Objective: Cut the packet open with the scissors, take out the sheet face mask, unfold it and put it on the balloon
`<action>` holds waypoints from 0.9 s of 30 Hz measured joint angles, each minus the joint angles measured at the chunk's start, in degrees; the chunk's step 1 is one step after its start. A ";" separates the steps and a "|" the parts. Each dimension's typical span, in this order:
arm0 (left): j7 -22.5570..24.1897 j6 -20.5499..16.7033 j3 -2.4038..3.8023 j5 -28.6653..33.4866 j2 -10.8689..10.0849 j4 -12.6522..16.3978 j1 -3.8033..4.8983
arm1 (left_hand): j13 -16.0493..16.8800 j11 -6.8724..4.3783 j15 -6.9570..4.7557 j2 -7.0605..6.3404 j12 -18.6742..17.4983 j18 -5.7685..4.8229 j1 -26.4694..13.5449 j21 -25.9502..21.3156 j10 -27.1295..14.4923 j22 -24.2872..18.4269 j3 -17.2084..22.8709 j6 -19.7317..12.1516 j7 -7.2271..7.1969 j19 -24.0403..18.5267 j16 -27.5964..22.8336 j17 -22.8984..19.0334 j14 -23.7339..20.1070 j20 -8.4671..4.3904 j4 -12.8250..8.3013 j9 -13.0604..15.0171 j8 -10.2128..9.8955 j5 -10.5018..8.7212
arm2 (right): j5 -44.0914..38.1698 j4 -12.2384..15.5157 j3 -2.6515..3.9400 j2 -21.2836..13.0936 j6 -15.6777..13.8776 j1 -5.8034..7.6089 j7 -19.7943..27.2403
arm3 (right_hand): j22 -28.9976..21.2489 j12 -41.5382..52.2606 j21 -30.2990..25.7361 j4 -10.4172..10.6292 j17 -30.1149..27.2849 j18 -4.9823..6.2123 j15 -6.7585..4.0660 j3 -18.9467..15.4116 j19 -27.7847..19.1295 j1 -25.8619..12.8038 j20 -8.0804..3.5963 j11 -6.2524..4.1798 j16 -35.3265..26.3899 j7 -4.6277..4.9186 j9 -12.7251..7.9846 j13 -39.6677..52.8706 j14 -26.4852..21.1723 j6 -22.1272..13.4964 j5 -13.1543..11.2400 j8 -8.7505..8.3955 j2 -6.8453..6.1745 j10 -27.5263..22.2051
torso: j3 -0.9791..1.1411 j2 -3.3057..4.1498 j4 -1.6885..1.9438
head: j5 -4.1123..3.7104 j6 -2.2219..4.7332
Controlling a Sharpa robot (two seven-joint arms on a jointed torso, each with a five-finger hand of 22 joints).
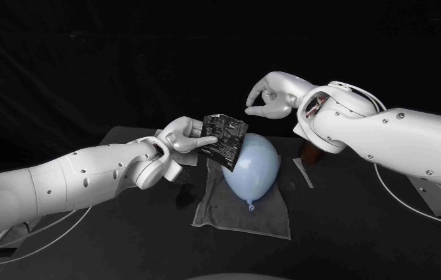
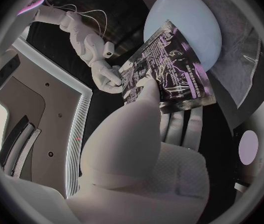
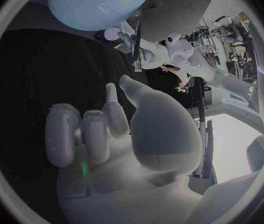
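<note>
My left hand [image 1: 184, 138] pinches a black printed packet [image 1: 224, 138] between thumb and fingers and holds it upright well above the table. In the left wrist view the packet [image 2: 166, 72] lies against my left hand [image 2: 147, 119], its printed face showing. Right behind it a pale blue balloon [image 1: 250, 168] lies on a grey cloth [image 1: 243, 215], knot towards me. My right hand [image 1: 271, 98] hovers higher up, to the right of the packet and apart from it, fingers curled towards the thumb with nothing visible in them. The right wrist view shows the balloon [image 3: 97, 5] and my right hand [image 3: 107, 134].
A thin white strip [image 1: 303, 172] lies on the table right of the balloon. A reddish-brown thing [image 1: 313, 154] stands behind it, mostly hidden by my right arm. The cloth [image 2: 243, 50] spreads under the balloon [image 2: 191, 20].
</note>
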 measured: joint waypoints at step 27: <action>0.97 -1.68 0.01 -9.03 -0.24 -0.32 0.00 | -0.02 0.02 0.00 0.20 0.00 -0.06 0.33 0.00 -0.02 0.00 0.06 -0.29 0.09 0.00 0.00 0.01 0.00 0.00 -0.06 0.00 -0.19 -0.07 | -0.72 5.27 -0.48 -1.43 3.65 -0.98 -2.98 | 0.03 -0.01 -0.01 0.71 0.04 0.00 0.01 -0.71 -0.02 -0.30 0.01 0.01 -0.11 0.15 -0.09 0.04 -0.01 -0.59 0.00 0.00 -0.30 -0.02 | 0.00 -0.02 -0.03 | -0.83 0.45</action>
